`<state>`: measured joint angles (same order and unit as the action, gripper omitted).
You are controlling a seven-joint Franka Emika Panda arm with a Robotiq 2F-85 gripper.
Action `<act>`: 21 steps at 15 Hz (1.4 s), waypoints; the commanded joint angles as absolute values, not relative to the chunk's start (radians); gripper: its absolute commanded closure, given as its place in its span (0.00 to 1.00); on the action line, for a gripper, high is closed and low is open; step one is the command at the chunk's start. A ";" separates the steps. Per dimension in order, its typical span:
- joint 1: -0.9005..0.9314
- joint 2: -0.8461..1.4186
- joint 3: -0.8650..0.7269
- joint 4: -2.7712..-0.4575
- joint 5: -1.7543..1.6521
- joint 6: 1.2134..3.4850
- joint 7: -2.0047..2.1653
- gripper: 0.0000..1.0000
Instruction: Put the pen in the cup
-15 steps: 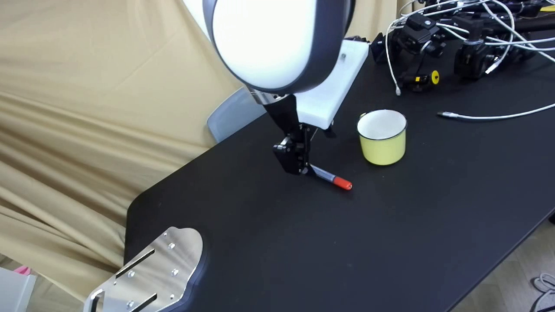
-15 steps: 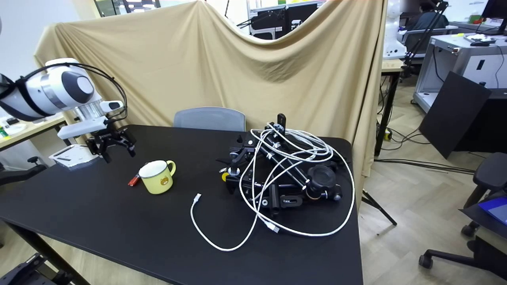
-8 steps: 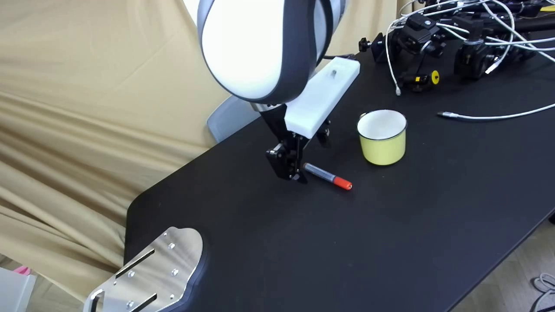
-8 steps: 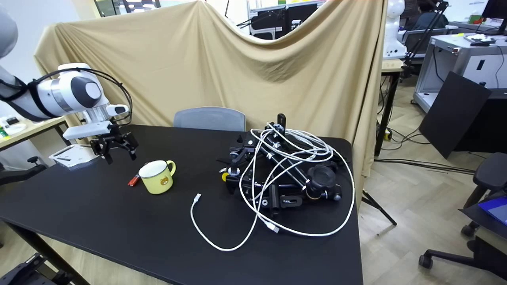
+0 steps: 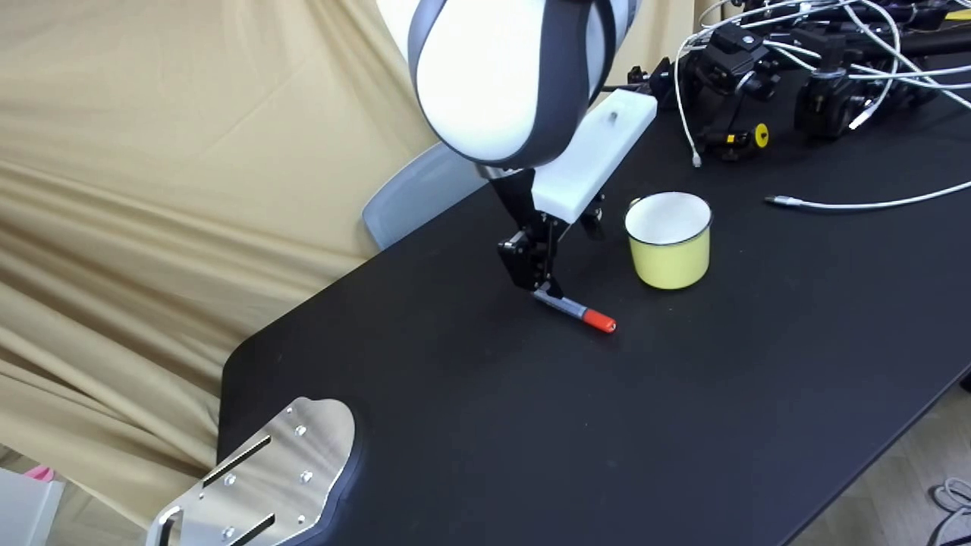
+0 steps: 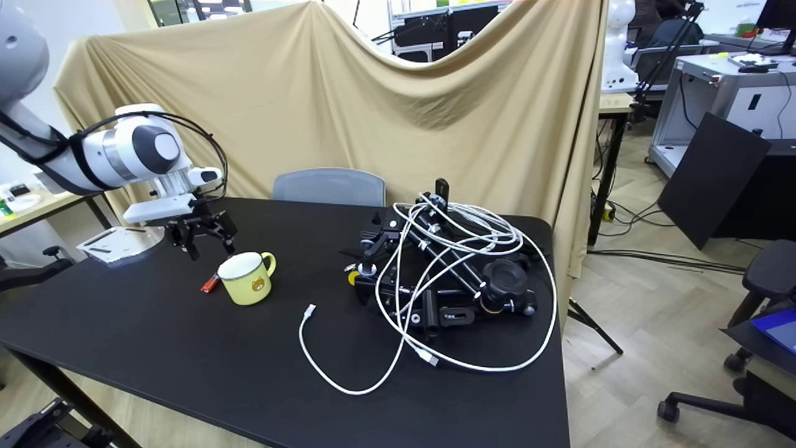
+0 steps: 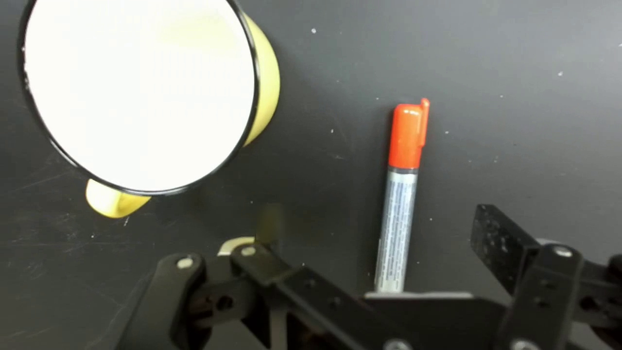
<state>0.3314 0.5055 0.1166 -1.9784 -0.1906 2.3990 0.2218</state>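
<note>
Black surface (image 5: 485, 425), with a beige curtain (image 6: 348, 106) hanging beyond one long edge and a grey chair back (image 6: 329, 186) showing above that same edge. The marker pen (image 5: 569, 305) lies flat, away from every edge and nearer the end edge with the slotted metal plate (image 5: 265, 462) than the opposite end; its red cap points toward the long edge opposite the curtain, its pale printed barrel toward the curtain side. The yellow mug (image 5: 671, 262) stands upright just beside the marker pen, not touching, on the side away from the plate; white interior, dark rim, handle visible. Its wall carries a small brown print, seen in an exterior view. The fingers (image 7: 503, 248) are spread wide and hold nothing. Wrist view: the barrel lies between them with a gap on either side, its tail end hidden. In an exterior view one fingertip overlaps the barrel; contact cannot be told from there. The white robot arm (image 6: 121, 155) extends in from the plate's end of the surface, a white block (image 5: 595, 155) mounted at the wrist. Toward the opposite end edge: black rods and clamps (image 6: 507, 277) in a heap, a white cable (image 6: 356, 392) looped over them, one cable end lying on the surface between heap and mug.
</note>
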 commanded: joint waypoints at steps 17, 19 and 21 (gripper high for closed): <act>0.358 0.649 0.123 -1.874 -0.152 2.374 0.222 0.55; 0.358 0.661 0.123 -1.864 -0.147 2.373 0.220 0.69; 0.359 0.668 0.122 -1.856 -0.144 2.373 0.221 0.81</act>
<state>0.3550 0.6440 0.1241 -1.8976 -0.1588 2.3977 0.2187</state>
